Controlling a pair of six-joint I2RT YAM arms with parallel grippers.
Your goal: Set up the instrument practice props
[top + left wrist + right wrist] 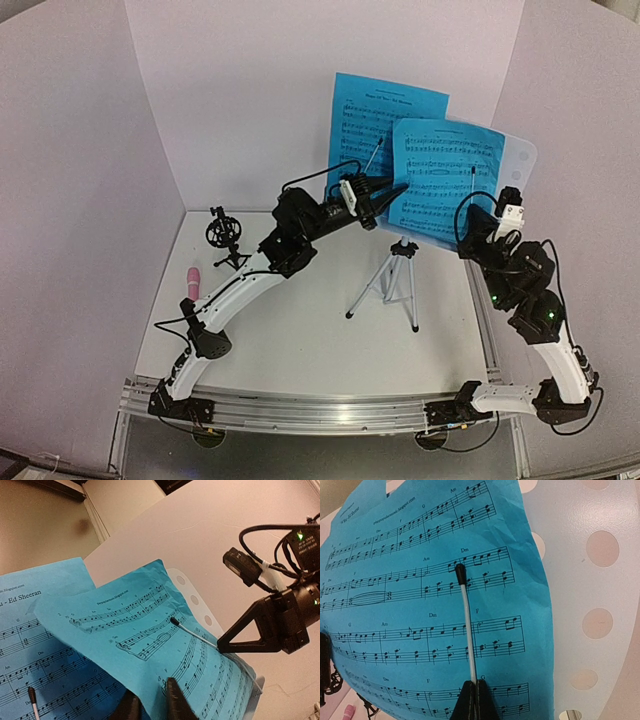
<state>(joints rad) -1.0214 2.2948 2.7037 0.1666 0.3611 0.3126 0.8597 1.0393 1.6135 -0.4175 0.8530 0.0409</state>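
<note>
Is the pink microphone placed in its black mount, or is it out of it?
Out. The pink microphone lies on the table, beside the black mount and apart from it.

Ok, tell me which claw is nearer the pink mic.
Left. The left claw is at the sheets on the stand, right of the mic and farther back; the right claw is even farther right, shut on the stand's wire clip.

Music stand point(522, 165) mostly hidden behind 2 sheet-music pages point(440, 180); left fingers point(180, 700) cropped below.
</note>
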